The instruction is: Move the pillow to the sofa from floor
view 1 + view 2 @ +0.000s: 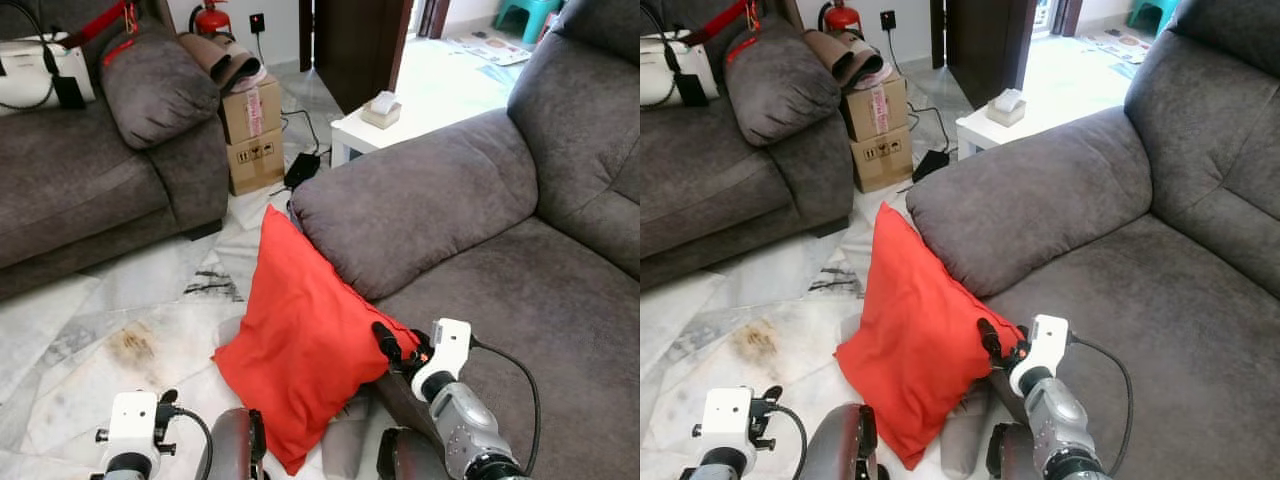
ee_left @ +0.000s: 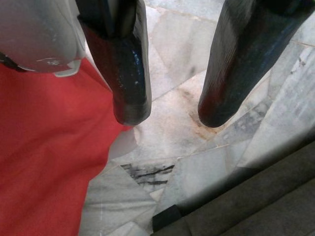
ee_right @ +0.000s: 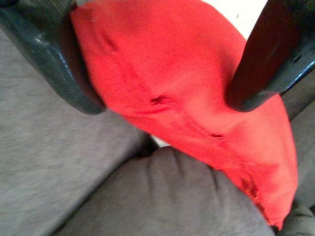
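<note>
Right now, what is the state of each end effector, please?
Left end effector: open, holding nothing, over the floor beside the red pillow.
Right end effector: open, its fingers either side of the pillow's corner, not closed.

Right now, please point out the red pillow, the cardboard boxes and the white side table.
red pillow [image 1: 300, 330], left eye view, middle of its face
cardboard boxes [image 1: 252, 112], left eye view, upper box front
white side table [image 1: 352, 132], left eye view, bare tabletop

Bright red pillow [image 1: 300, 340], grey-brown sofa [image 1: 520, 300], white marble floor [image 1: 130, 300] veined grey with a rusty stain, black gripper fingers [image 2: 125, 73]
</note>
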Robot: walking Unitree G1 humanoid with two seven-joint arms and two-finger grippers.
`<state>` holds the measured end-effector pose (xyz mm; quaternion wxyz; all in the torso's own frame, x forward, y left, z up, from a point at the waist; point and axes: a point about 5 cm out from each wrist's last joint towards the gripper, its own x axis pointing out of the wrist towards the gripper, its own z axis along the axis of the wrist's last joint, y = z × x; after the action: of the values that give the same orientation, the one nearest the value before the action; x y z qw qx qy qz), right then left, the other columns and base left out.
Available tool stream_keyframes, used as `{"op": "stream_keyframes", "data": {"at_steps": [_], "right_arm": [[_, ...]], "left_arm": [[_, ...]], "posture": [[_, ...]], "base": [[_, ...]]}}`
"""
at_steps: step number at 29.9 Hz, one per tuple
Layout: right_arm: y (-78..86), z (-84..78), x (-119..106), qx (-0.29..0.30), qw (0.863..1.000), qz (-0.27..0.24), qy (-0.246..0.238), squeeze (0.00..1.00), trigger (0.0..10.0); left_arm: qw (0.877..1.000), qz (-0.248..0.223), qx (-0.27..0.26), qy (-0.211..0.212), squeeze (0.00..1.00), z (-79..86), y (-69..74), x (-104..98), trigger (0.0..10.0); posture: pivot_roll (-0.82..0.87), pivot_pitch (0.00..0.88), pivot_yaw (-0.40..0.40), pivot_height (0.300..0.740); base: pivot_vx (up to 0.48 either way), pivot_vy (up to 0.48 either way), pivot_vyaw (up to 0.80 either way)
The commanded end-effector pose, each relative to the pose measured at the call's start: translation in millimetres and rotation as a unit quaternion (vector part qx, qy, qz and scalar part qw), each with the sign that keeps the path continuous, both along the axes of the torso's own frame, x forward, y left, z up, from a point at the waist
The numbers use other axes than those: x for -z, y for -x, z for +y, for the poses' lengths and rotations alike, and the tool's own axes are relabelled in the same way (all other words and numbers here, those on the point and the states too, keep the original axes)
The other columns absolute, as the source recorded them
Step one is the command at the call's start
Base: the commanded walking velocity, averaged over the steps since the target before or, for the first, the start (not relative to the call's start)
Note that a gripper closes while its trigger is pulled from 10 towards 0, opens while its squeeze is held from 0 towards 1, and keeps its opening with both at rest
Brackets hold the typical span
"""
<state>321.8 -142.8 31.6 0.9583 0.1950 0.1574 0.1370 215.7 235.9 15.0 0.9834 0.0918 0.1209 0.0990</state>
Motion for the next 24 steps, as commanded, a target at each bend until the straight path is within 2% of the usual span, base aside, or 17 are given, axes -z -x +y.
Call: {"op": "stream_keyframes", "data": {"at_steps": [1, 11, 17, 22, 23, 24], "right_arm": [[4.1, 7.8, 6.0, -0.012, 1.000, 0.016, -0.003, 0.00, 10.0], [12.4, 36.9, 13.5, -0.049, 0.998, 0.032, -0.028, 0.00, 10.0], [15.2, 43.5, 16.2, -0.051, 0.998, 0.038, -0.030, 0.00, 10.0], [12.3, 45.0, 10.4, -0.028, 0.998, 0.011, -0.053, 0.00, 10.0], [11.4, 43.9, 9.6, -0.016, 0.998, 0.009, -0.060, 0.00, 0.0], [11.1, 43.6, 9.3, -0.012, 0.998, 0.009, -0.061, 0.00, 0.0]], "left_arm": [[1.000, 0.019, 0.003, -0.008, 0.00, 1.7, 8.2, 4.4, 10.0], [0.999, 0.020, 0.015, -0.020, 0.00, 5.1, 15.6, -1.1, 10.0], [0.999, 0.023, 0.018, -0.026, 0.00, 7.2, 22.5, -4.0, 10.0], [0.999, 0.026, 0.022, -0.031, 0.00, 6.6, 28.2, -7.5, 10.0], [0.999, 0.027, 0.023, -0.032, 0.00, 6.3, 29.0, -8.4, 10.0], [0.999, 0.027, 0.023, -0.032, 0.00, 6.3, 29.4, -8.8, 10.0]], "posture": [[0.18, 0.205, 0.025, 0.578], [0.22, 0.223, 0.045, 0.578], [0.25, 0.241, 0.058, 0.578], [0.27, 0.257, 0.067, 0.578], [0.27, 0.263, 0.070, 0.578], [0.27, 0.266, 0.072, 0.578]], "base": [[0.000, 0.000, 0.00], [0.000, 0.000, 0.00], [0.000, 0.000, 0.00], [0.000, 0.000, 0.00], [0.000, 0.000, 0.00], [0.000, 0.000, 0.00]]}}
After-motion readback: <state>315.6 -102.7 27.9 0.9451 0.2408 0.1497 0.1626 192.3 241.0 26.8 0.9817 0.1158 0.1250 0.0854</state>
